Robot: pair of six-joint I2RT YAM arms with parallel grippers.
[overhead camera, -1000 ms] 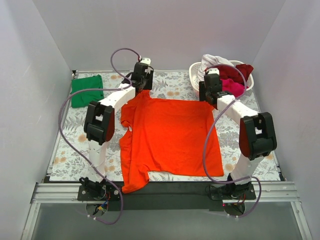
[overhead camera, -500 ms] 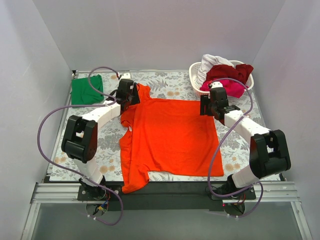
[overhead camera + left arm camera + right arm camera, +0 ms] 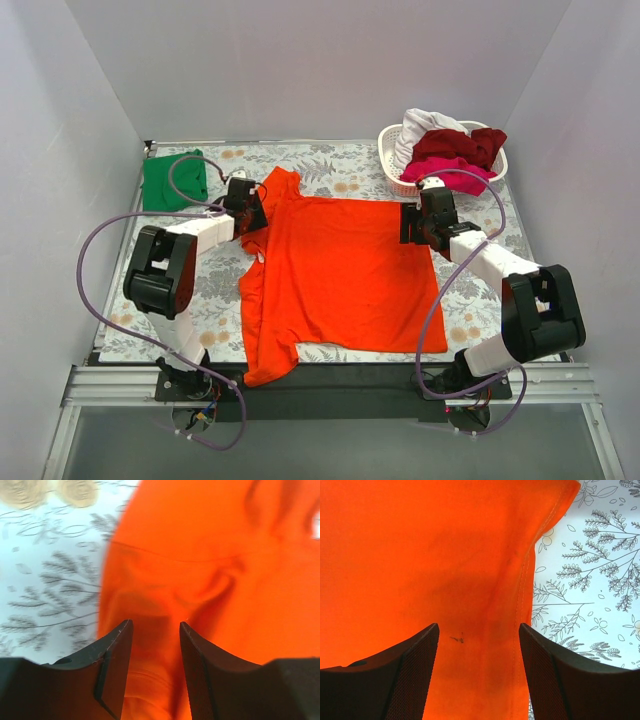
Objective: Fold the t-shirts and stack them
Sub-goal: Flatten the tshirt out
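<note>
Preparing, by the look of it, to pull straight the bunched left end of the orange-red t-shirt [image 3: 340,270], spread flat on the surface [image 3: 340,168] just beside the basket [image 3: 396,182] and reaching away from it toward the arm bases. Hovering the right end effector [image 3: 418,222] low over the hem corner nearest the basket, fingers spread wide and gripping nothing, hem seam running between them in the wrist view. Hovering the left end effector [image 3: 248,212] over the wrinkled shoulder and sleeve at the shirt's end farthest from the basket, fingers parted about halfway, likewise empty. Advising, for a clean fold: lowering the left end effector until the fingertips press into the cloth, gathering both layers close to the edge, closing, then drawing the bunched end out straight. Watching the bunched sleeve, likely to fold crooked. Waiting well apart from the basket: a folded green t-shirt [image 3: 172,182].
</note>
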